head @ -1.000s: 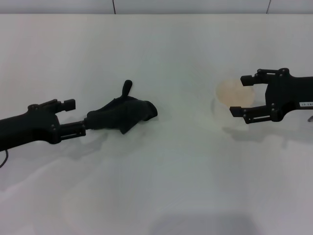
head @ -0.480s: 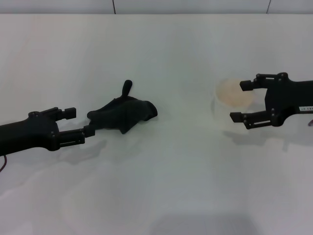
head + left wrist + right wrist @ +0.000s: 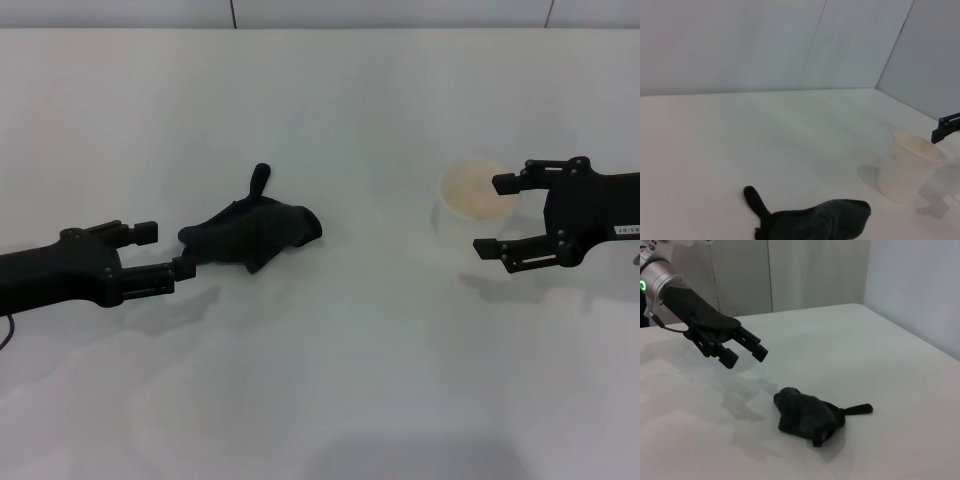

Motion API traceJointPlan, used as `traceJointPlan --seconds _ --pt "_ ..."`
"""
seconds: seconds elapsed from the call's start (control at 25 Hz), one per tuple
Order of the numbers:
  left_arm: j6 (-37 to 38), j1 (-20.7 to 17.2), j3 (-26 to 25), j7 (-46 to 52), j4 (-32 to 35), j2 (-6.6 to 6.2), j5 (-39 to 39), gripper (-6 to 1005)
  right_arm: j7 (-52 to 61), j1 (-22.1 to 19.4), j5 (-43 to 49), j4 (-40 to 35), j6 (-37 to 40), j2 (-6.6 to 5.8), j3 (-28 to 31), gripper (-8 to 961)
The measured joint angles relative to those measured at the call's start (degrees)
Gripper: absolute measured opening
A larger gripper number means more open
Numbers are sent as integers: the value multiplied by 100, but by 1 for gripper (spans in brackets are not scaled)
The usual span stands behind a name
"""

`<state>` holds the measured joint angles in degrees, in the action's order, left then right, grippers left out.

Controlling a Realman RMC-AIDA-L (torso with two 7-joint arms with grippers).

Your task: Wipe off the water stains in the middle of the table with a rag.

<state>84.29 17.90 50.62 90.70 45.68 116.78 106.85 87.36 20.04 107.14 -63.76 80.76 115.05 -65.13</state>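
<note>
The black rag [image 3: 255, 232] lies wadded on the white table [image 3: 330, 380], its narrow tail pointing away from me. It also shows in the left wrist view [image 3: 815, 222] and the right wrist view [image 3: 807, 415]. My left gripper [image 3: 163, 251] is open and empty, just left of the rag and a little apart from it; the right wrist view shows it too [image 3: 740, 350]. My right gripper [image 3: 496, 215] is open and empty beside the right side of a white paper cup [image 3: 472, 195]. No orange-brown water stain shows on the tabletop.
The paper cup [image 3: 907, 167] stands upright on the right and is cream-coloured inside. One right gripper fingertip [image 3: 946, 127] shows next to its rim. A grey wall runs behind the table's far edge.
My left gripper has barely moved, still by the rag's end. My right gripper has shifted slightly towards me beside the cup. The rag and cup have not moved.
</note>
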Motion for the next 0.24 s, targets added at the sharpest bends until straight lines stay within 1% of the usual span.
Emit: traceJointPlan --seconds 0.24 --pt "0 13 -4 21 -4 0 36 872 0 -35 1 -28 -16 -1 14 850"
